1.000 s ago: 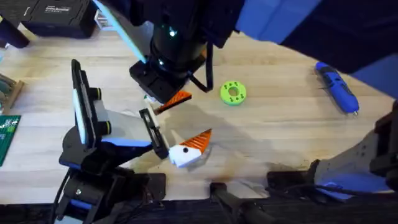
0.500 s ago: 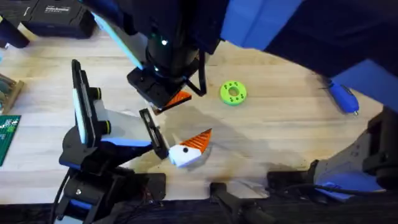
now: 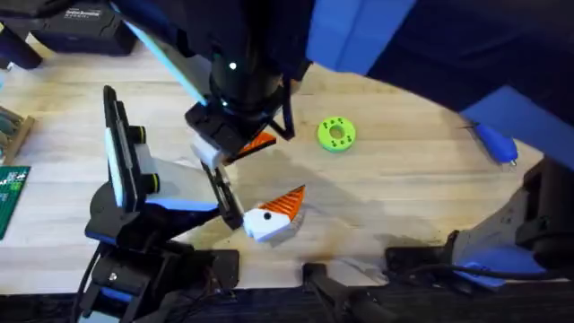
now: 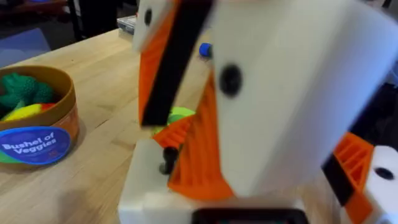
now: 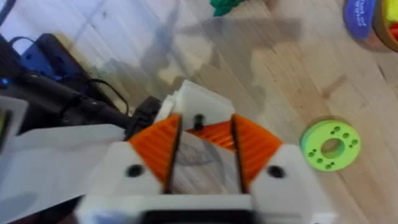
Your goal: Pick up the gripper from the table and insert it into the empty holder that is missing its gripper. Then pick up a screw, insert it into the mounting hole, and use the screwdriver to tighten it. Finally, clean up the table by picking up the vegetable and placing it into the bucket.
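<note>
Under me the desk [image 3: 395, 179] is pale wood, matt, with visible grain. The gripper [image 5: 200, 127] I carry looks like smooth white plastic with ribbed orange pads. At three o'clock from it lies a lime-green ring [image 3: 336, 134], plastic, matt, with small holes.

Orange ribbed white plastic finger pieces: four, one [image 3: 276, 213] fitted on the white and light-blue arm's end, one [image 3: 256, 143] held under the dark arm above it, two on that arm's own gripper.
Slim black bar-shaped holders: one [image 3: 221, 192].
Lime-green ring-shaped discs with small holes: one [image 3: 336, 135].
Bright blue cylindrical-handled screwdrivers: one [image 3: 494, 142], partly covered near the far right.
Round cups with blue label and orange rim: one [image 4: 36, 132], with green and yellow toy pieces inside.
Small dark green toy pieces loose on the wood: one [image 5: 225, 6].
Light wooden plank desks: one [image 3: 395, 188].
Green circuit boards: one [image 3: 11, 193], at the left edge.
</note>
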Tool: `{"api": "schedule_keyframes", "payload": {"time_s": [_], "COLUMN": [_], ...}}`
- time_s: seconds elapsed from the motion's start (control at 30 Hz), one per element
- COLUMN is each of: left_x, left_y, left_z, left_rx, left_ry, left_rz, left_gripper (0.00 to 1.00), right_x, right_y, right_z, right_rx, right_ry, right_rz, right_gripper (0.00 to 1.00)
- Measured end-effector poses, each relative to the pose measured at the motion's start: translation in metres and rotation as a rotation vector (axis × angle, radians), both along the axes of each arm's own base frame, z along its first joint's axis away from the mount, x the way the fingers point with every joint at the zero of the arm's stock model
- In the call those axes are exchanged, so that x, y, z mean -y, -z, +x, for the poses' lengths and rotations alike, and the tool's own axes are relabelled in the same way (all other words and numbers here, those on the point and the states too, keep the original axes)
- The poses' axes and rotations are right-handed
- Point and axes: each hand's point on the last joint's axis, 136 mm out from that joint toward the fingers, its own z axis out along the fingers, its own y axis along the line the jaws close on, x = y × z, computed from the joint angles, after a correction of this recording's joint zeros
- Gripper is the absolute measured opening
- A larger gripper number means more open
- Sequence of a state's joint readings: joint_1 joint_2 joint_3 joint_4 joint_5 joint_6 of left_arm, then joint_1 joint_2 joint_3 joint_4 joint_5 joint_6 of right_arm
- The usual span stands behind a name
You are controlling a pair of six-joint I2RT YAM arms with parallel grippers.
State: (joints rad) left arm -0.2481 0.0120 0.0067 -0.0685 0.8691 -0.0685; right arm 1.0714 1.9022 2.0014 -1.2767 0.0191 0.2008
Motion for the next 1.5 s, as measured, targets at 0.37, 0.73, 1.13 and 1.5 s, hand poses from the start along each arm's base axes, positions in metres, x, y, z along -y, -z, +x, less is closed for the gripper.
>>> {"api": "schedule_keyframes", "payload": {"time_s": [0.37, 0.73, 1.13, 1.5], "left_x": [0.000, 0.000, 0.000, 0.000], "left_y": [0.000, 0.000, 0.000, 0.000], "left_z": [0.000, 0.000, 0.000, 0.000], "left_rx": [0.001, 0.002, 0.002, 0.002], "left_ry": [0.002, 0.002, 0.002, 0.002], "left_rz": [0.000, 0.000, 0.000, 0.000], "left_gripper": [0.986, 0.986, 0.985, 0.986], "right_x": [0.027, 0.074, 0.150, 0.194], "right_y": [0.003, -0.013, -0.006, -0.036], "right_z": [0.015, 0.037, 0.004, -0.062], "right_rx": [-0.035, -0.073, -0.091, 0.030], "right_ry": [0.073, 0.189, 0.347, 0.256], "right_rz": [-0.052, -0.033, 0.116, 0.426], "right_gripper": [0.994, 0.994, 0.994, 0.994]}}
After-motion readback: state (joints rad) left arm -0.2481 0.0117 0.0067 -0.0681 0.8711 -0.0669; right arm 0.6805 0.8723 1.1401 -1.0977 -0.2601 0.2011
